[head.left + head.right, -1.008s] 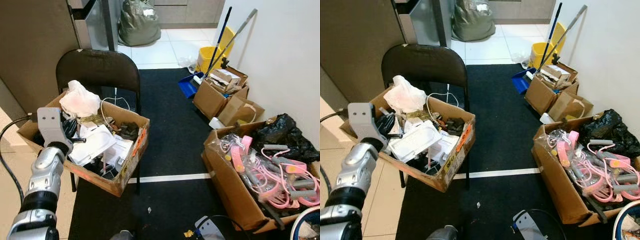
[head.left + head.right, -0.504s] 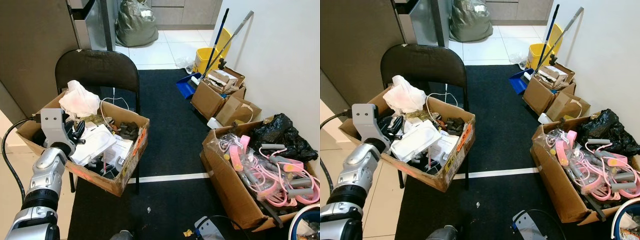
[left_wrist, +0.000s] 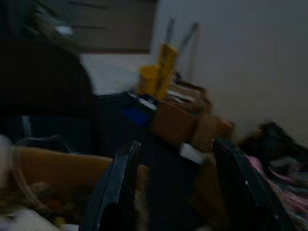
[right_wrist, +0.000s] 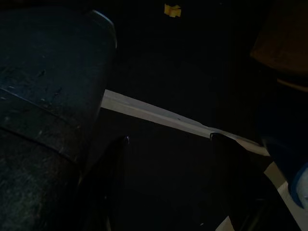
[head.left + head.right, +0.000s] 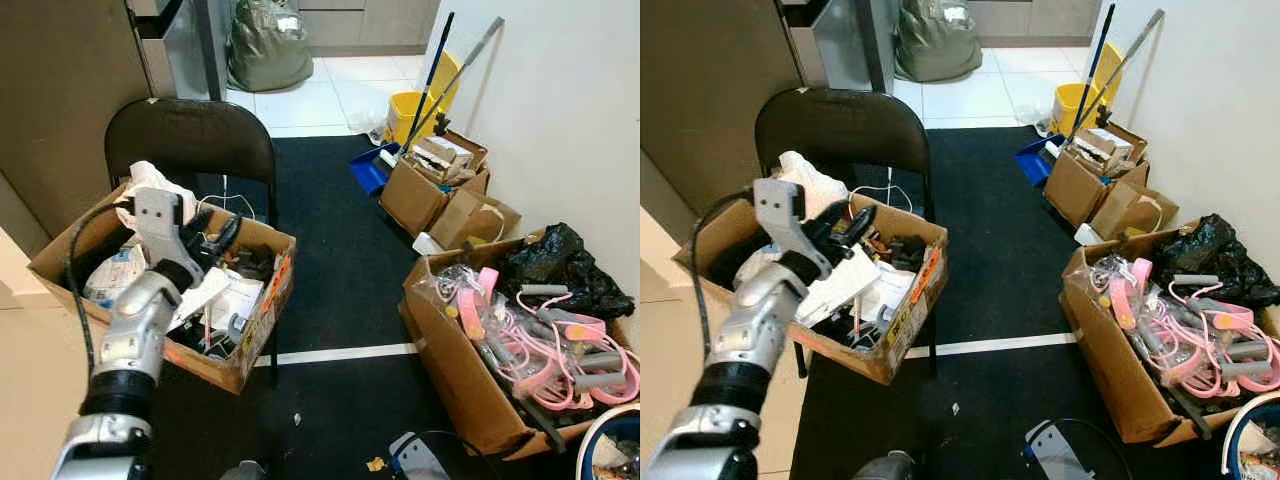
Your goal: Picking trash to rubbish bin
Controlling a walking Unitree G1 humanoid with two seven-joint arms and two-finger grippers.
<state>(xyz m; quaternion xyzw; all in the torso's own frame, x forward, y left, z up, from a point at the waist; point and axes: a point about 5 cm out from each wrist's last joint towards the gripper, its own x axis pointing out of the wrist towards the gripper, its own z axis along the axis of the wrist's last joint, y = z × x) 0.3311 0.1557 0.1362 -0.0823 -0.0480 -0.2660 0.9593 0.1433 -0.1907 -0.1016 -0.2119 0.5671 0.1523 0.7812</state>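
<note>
Left end effector hangs released, fingers spread, over the junk-filled cardboard box on the black chair; right end effector hangs released above the dark floor.

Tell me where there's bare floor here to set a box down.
The black mat is bare between the box on the chair and the box of pink cords, up past the white tape line. Both boxes are crammed; the left hand hangs open over the chair's box.
</note>
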